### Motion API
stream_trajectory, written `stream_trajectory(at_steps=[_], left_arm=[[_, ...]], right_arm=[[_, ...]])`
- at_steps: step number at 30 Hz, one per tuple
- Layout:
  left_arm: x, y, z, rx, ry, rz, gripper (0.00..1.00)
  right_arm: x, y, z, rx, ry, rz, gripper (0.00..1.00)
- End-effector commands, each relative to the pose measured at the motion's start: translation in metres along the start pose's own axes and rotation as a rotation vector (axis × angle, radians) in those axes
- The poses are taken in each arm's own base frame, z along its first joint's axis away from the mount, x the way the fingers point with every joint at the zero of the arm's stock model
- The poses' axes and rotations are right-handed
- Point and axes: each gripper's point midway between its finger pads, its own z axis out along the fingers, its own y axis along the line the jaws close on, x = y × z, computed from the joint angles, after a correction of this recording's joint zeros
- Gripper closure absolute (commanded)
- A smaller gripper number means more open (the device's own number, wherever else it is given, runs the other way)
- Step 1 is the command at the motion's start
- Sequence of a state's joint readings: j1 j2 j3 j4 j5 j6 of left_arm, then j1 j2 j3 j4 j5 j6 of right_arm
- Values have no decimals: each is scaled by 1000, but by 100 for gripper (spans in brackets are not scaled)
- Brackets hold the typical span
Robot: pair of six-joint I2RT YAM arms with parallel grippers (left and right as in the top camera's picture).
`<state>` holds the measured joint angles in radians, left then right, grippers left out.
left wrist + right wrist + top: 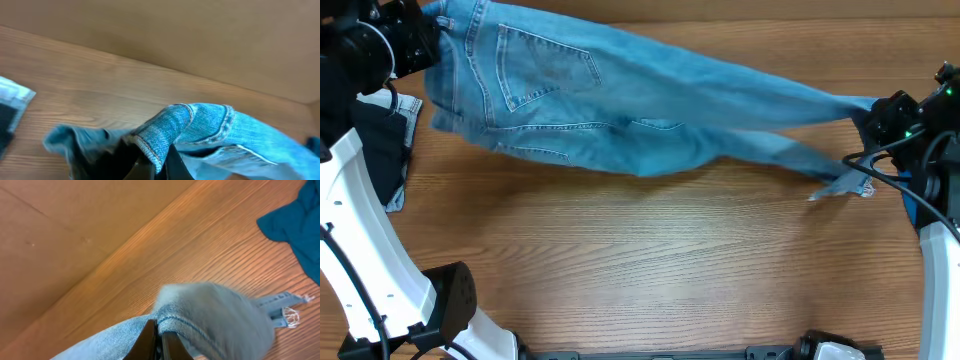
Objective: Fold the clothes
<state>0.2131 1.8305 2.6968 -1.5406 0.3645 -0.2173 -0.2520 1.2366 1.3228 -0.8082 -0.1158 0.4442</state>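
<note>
Light-blue jeans (pixel 620 120) lengthwise left-right, hems rightward

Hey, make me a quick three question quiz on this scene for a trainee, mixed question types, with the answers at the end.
1. True or false: the light-blue jeans lie folded in a neat stack.
2. Which part does the right gripper pinch? A) the waistband B) a leg's end C) the back pocket
3. Fill in: the left gripper is shut on the jeans' ____ end.
Key: 1 false, they are stretched out long between both grippers; 2 B; 3 waist.
</note>
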Motion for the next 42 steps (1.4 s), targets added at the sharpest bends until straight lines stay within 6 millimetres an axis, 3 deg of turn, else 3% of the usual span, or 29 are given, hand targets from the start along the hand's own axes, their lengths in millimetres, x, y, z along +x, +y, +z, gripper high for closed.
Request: stream_trajectory(at_steps=[1, 7, 11, 13, 16, 19, 21, 23, 26, 27, 30, 33, 37, 40, 42], left_arm=[[-3, -28, -25, 136, -37, -8, 96], [28, -2, -23, -5, 79, 4, 96], [23, -3, -22, 1, 61, 25, 96], [5, -9, -16, 40, 1, 55, 96], [-40, -40, 6, 242, -130, 139, 96], [-68, -52, 39, 385, -167, 65, 96], [-91, -61, 74, 532, -187, 3, 96], [-111, -77, 92, 713, -201, -41, 96], [-142, -99, 95, 948, -286, -64, 96], [-150, -106, 90, 1004, -339, -45, 96], [-141, -113, 84, 1047, -324, 44, 96], [-100, -120, 90, 1103, -138, 163, 96], [-47, -113, 112, 1134, 107, 134, 96], [-23, -90, 138, 1018, 163, 55, 96], [-2, -64, 161, 834, 207, 14, 96]], right_arm=[[-12, 1, -5, 2, -50, -4, 96], [-11, 14, -23, -65, -57, -16, 96], [-17, 21, -34, -98, -94, -24, 96], [-22, 32, -30, -155, -98, -33, 96], [-34, 52, -11, -256, -110, -54, 96], [-46, 71, 25, -364, -110, -80, 96], [-61, 90, 48, -484, -153, -122, 96], [-84, 101, 54, -580, -204, -137, 96], [-131, 86, 42, -564, -282, -130, 96], [-151, 80, 28, -561, -324, -134, 96], [-169, 75, -2, -618, -326, -162, 96], [-147, 71, -1, -662, -188, -126, 96], [-84, 63, 20, -607, 78, -55, 96], [-36, 68, 25, -581, 237, -82, 96], [-10, 67, 29, -524, 327, -70, 96]])
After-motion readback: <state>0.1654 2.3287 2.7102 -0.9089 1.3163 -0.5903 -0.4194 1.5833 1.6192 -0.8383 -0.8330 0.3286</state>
